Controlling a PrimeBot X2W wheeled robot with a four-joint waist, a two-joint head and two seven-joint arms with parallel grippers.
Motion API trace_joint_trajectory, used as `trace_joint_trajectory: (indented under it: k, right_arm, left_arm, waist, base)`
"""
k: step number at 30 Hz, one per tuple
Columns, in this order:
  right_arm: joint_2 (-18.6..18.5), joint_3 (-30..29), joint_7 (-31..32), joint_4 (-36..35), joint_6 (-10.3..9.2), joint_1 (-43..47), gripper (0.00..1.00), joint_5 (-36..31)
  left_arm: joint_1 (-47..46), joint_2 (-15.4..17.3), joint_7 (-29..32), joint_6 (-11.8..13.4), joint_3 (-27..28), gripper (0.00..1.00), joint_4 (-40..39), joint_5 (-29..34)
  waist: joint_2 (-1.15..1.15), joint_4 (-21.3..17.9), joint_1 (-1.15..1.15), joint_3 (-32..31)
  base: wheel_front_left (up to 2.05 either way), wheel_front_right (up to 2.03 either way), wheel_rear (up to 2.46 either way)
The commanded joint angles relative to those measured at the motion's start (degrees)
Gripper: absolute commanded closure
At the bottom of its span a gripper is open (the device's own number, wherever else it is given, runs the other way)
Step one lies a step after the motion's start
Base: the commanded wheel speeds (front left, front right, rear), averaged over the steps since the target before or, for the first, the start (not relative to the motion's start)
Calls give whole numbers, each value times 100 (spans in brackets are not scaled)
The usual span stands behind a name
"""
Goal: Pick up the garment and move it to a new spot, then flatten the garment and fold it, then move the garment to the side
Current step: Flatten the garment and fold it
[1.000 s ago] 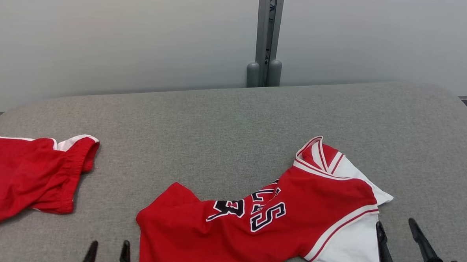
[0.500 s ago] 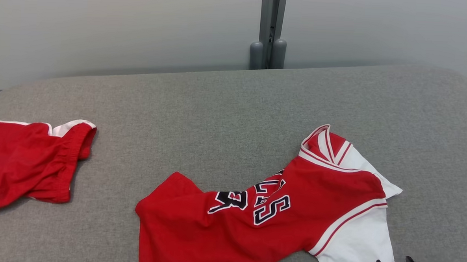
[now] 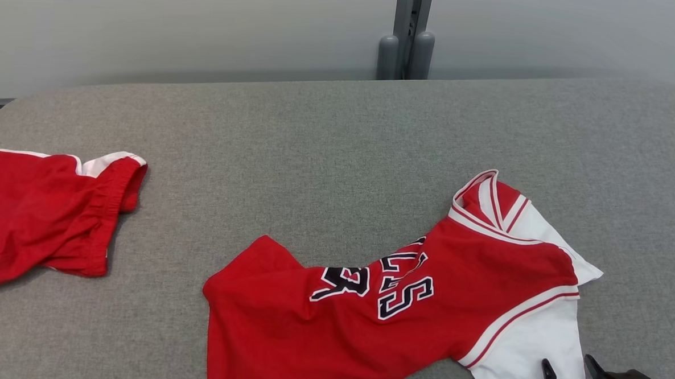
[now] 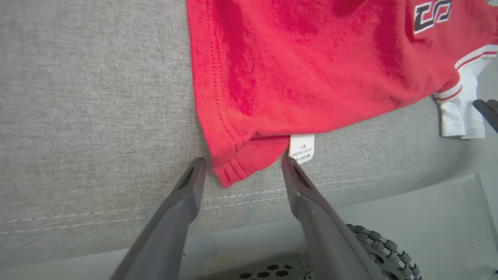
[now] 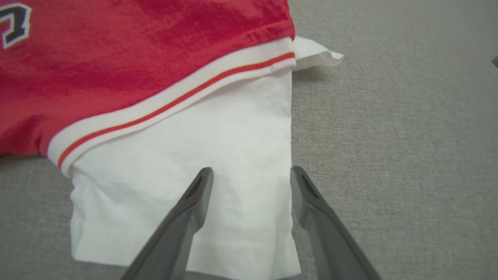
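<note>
The garment (image 3: 401,306) is a red jersey with white sleeves and dark lettering, lying rumpled on the grey table at centre right. My right gripper (image 3: 567,373) stands open at the lower right, over the white sleeve (image 5: 186,155); in the right wrist view its fingers (image 5: 196,190) straddle that sleeve's right edge. In the left wrist view my left gripper (image 4: 243,165) is open above the jersey's red hem corner (image 4: 229,171), beside a white care label (image 4: 302,147), near the table's front edge.
Red shorts (image 3: 46,211) with white trim lie at the table's left edge. The grey padded table (image 3: 339,149) has free room behind and to the right of the jersey. A grey post (image 3: 409,39) stands at the back wall. A wheel (image 4: 385,249) shows below the table edge.
The head camera has tilted, so the whole scene sits higher and a little rightward. The left gripper's fingertips have left the head view's bottom edge; the right gripper shows lower in it.
</note>
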Motion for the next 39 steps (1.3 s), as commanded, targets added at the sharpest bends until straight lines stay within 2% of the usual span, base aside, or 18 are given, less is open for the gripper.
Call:
trace_joint_trajectory:
  k: [1, 18, 33, 34, 35, 36, 37, 39]
  right_arm:
    - [-12, -12, -21, 17, 1, -75, 0, -3]
    - [86, -194, 36, 525, 0, -325, 0, -59]
    - [143, -182, 227, 817, -1, -438, 0, -6]
    - [149, -155, 267, 846, -1, -442, 0, 7]
    - [152, -124, 295, 865, -1, -452, 0, 20]
    - [156, -110, 333, 892, -1, -474, 0, 52]
    - [156, -110, 333, 892, -1, -474, 0, 52]
    - [160, -42, 465, 955, 0, -517, 2, 94]
  left_arm:
    - [-115, 33, -19, -37, 1, 0, 18, -19]
    - [-544, 85, -265, -192, -204, 0, 754, -269]
    - [-891, 220, -423, -239, -337, 1, 920, -407]
    - [-926, 228, -429, -247, -369, 16, 944, -410]
    - [-963, 235, -457, -254, -402, 46, 965, -411]
    - [-997, 246, -491, -260, -435, 58, 991, -403]
    - [-997, 246, -491, -260, -435, 58, 991, -403]
    - [-1068, 292, -573, -279, -537, 100, 1024, -383]
  waist:
    - [0, -5, 0, 32]
    - [0, -110, 0, 192]
    - [0, -150, 0, 342]
    - [0, -151, 0, 359]
    - [0, -151, 0, 378]
    - [0, -151, 0, 393]
    - [0, -151, 0, 393]
    - [0, -161, 0, 446]
  base:
    - [0, 0, 0]
    - [0, 0, 0]
    - [0, 0, 0]
    - [0, 0, 0]
    - [0, 0, 0]
    - [0, 0, 0]
    - [0, 0, 0]
    - [0, 0, 0]
